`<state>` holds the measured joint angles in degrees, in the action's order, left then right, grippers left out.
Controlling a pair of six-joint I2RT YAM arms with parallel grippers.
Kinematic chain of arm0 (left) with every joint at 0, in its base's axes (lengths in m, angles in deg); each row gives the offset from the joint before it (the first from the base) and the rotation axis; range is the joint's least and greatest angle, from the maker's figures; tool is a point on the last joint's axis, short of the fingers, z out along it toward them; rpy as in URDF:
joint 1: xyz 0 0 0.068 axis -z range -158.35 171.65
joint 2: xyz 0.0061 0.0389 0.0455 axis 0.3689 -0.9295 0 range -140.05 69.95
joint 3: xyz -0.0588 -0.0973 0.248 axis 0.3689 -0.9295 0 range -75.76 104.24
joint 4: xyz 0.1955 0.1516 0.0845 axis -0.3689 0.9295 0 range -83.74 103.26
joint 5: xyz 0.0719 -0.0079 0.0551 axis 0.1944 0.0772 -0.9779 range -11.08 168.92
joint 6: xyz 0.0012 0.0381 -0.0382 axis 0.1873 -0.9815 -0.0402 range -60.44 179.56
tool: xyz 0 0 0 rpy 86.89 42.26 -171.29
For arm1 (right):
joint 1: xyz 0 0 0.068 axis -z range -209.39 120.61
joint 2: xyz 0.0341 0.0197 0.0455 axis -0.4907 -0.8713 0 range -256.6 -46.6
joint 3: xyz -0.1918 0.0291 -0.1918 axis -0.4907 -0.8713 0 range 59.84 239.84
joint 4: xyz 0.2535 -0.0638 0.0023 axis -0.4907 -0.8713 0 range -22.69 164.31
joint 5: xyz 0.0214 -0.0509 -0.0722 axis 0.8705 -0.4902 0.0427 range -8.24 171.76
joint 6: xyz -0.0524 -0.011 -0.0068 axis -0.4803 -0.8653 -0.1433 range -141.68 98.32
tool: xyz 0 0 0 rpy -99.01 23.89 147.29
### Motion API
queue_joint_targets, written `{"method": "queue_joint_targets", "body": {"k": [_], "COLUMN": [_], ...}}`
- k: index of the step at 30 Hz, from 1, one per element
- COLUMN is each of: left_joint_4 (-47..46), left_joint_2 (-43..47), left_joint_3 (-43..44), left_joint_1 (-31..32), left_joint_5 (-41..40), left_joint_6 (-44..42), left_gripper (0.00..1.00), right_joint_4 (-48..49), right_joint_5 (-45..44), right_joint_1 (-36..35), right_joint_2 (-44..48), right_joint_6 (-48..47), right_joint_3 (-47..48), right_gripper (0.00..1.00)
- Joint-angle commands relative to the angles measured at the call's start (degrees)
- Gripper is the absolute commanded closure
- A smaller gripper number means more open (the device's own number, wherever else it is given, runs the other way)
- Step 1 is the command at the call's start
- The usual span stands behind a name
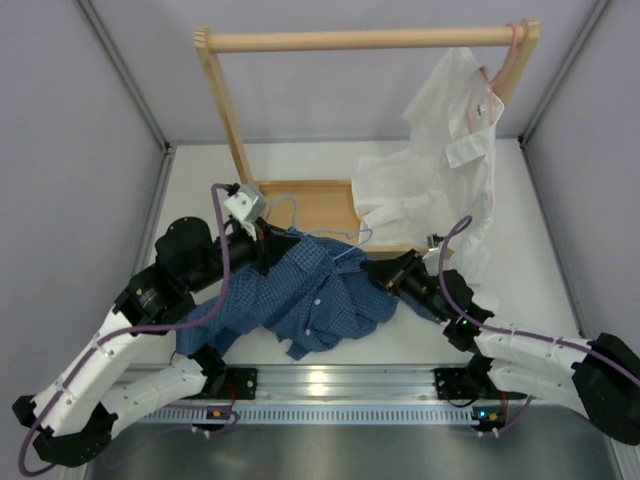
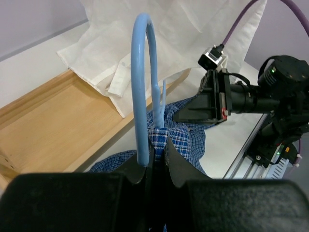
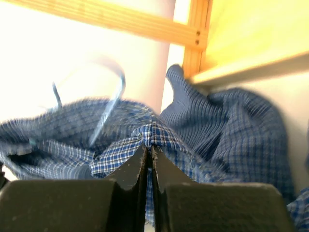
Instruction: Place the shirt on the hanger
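Note:
The blue checked shirt (image 1: 312,298) is held up off the table between the arms. The light-blue hanger's hook (image 1: 287,206) sticks out of it toward the wooden rack. My left gripper (image 1: 266,243) is shut on a fold of the shirt (image 2: 160,137) at the base of the hook (image 2: 143,72), whose free end rests against the left finger. My right gripper (image 1: 376,271) is shut on a fold of the shirt (image 3: 150,131) at its right edge. The hanger (image 3: 109,102) shows blurred above the cloth in the right wrist view. Most of the hanger is hidden by the shirt.
A wooden rack stands at the back with a top rail (image 1: 370,40) and a base tray (image 1: 312,203). A white shirt (image 1: 440,170) hangs from a pink hanger (image 1: 497,75) at its right end and drapes onto the tray. A metal rail (image 1: 340,385) runs along the near edge.

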<state>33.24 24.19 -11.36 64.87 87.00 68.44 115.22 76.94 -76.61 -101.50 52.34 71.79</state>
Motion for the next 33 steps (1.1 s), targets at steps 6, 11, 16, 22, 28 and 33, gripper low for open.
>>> {"method": "queue_joint_targets", "body": {"k": [6, 11, 16, 22, 28, 33], "left_joint_4": [-1.8, 0.9, 5.5, 10.5, 11.3, 10.2], "left_joint_2": [8.6, 9.8, 8.4, 6.0, 7.2, 8.1], "left_joint_3": [-4.6, -5.0, -4.4, -1.8, 0.4, 2.2], "left_joint_1": [0.1, 0.1, 0.1, 0.1, 0.1, 0.1], "left_joint_5": [2.7, 3.6, 1.2, 0.3, -4.3, -7.4], "left_joint_6": [4.4, 4.6, 3.1, 2.6, 4.9, 8.0], "left_gripper": [1.0, 1.0, 1.0, 1.0, 1.0, 1.0], "right_joint_4": [2.7, -5.0, -16.5, -21.7, -30.0, -33.2], "right_joint_5": [24.9, 27.2, 25.7, 26.9, 24.5, 21.9], "right_joint_1": [19.2, 20.9, 20.9, 21.0, 21.0, 21.1], "right_joint_2": [-5.3, -5.5, -4.1, -6.4, -9.4, -9.4], "right_joint_6": [-8.2, -15.2, -22.4, -30.1, -34.2, -34.4], "right_joint_3": [6.3, 14.0, 20.7, 29.3, 37.4, 35.6], "right_gripper": [1.0, 1.0, 1.0, 1.0, 1.0, 1.0]}}
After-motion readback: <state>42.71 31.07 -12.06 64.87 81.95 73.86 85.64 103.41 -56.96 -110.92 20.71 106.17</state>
